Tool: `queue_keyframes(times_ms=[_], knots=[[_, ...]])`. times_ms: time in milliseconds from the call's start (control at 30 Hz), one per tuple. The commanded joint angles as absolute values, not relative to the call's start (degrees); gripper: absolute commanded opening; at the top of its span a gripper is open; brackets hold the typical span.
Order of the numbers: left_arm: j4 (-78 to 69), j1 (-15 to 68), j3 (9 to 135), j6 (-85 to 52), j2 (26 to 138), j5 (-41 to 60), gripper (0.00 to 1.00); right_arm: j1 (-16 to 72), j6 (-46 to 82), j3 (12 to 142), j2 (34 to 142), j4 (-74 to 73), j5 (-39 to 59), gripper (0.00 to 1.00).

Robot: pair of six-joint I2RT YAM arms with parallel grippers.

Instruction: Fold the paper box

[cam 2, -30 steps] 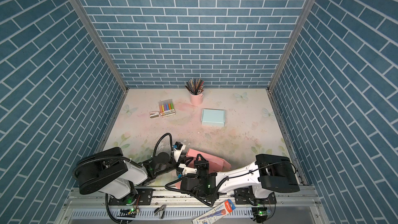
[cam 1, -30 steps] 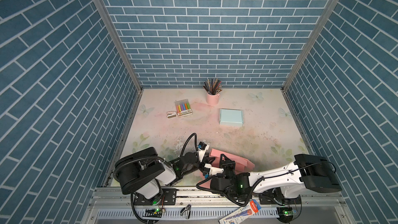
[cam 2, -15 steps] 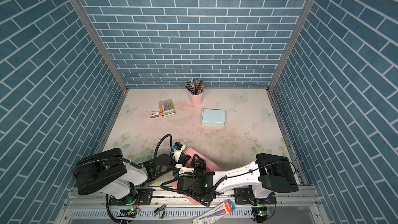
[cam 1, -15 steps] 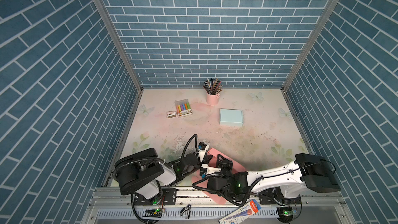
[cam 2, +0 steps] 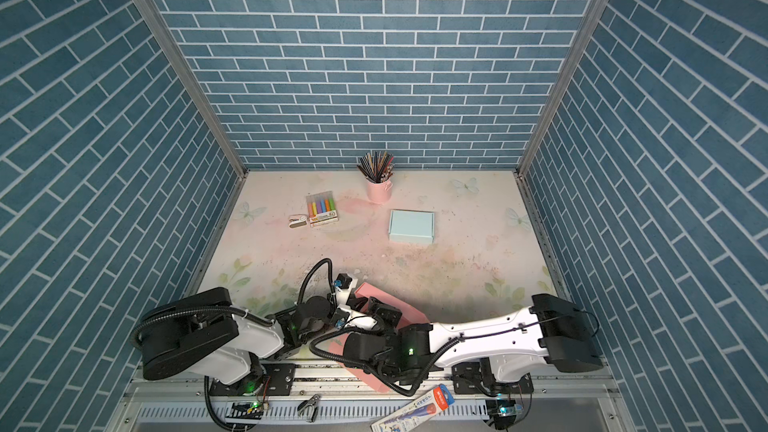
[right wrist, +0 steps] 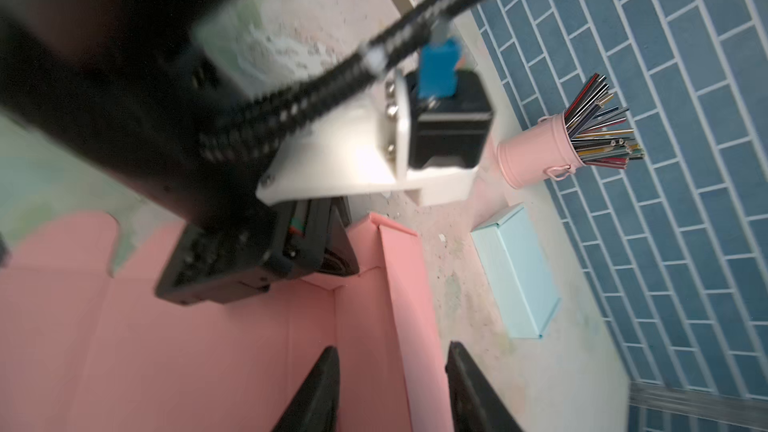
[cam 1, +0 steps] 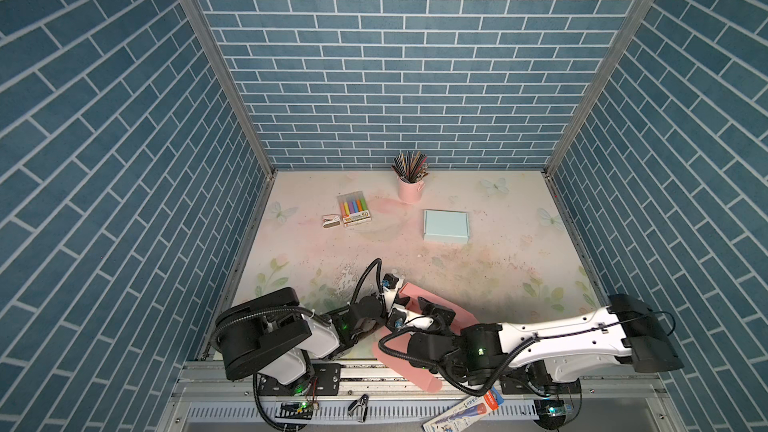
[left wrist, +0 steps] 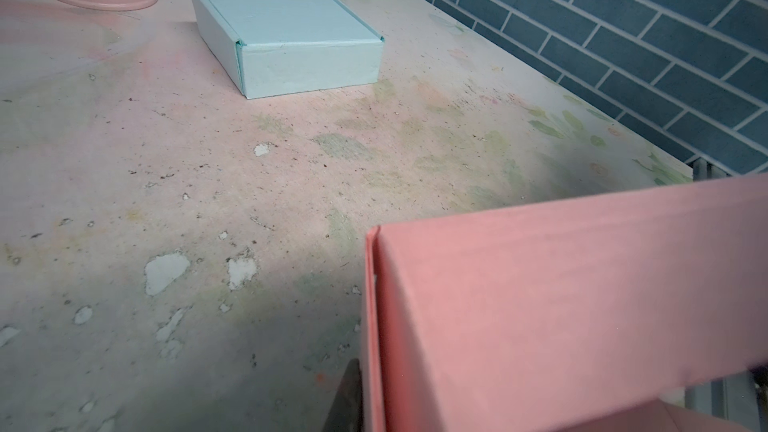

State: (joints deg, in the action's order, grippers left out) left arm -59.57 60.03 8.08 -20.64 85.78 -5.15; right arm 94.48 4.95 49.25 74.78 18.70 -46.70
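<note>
The pink paper box [cam 1: 417,293] [cam 2: 388,300] lies half folded at the table's front centre, one flap [cam 1: 400,364] hanging over the front edge. My left gripper [cam 1: 400,300] [cam 2: 354,302] is shut on the box's end wall at a corner. In the left wrist view one finger [left wrist: 347,396] presses the wall's outer face [left wrist: 540,305]; the other is hidden behind it. My right gripper [right wrist: 392,371] [cam 1: 437,312] is open, its fingers [right wrist: 320,388] straddling the long raised wall [right wrist: 399,284] without touching it.
A closed light blue box [cam 1: 446,225] sits behind, with a pink cup of pencils [cam 1: 408,189], a marker pack [cam 1: 354,209] and a small stapler [cam 1: 331,221] toward the back. A clip [cam 1: 359,406] and a packaged pen [cam 1: 465,407] lie on the front rail.
My right gripper has opened from shut. My left gripper has closed down on the wall. The pink box swung toward the front, its flap now over the table edge.
</note>
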Motion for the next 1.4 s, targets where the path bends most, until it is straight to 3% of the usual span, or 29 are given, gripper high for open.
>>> queue_keyframes(times_ms=[0,167,300,433,600,1067,1367], knots=[[-58.5,60.4,9.7,-19.9,85.3,-6.8,0.14,93.9,16.2,52.1,70.5,13.7,-39.7,0.44],[-57.8,60.3,10.0,-19.3,84.6,-7.4,0.14,84.6,23.3,55.0,65.6,15.1,-28.4,0.46],[-56.4,60.3,10.2,-18.3,83.4,-8.1,0.14,68.5,30.1,53.5,63.1,18.4,-10.9,0.45],[-55.4,60.4,10.2,-17.6,82.9,-8.9,0.14,59.0,33.5,48.1,63.7,16.1,1.0,0.44],[-53.8,60.4,11.3,-16.6,82.4,-9.4,0.14,57.6,34.1,43.9,66.4,10.2,8.9,0.44],[-54.3,60.0,14.8,-15.4,86.8,-10.4,0.16,54.9,38.3,39.9,73.0,4.4,18.5,0.4],[-54.8,59.9,15.7,-15.6,87.0,-10.8,0.19,54.2,40.7,38.2,73.1,4.4,18.6,0.36]])
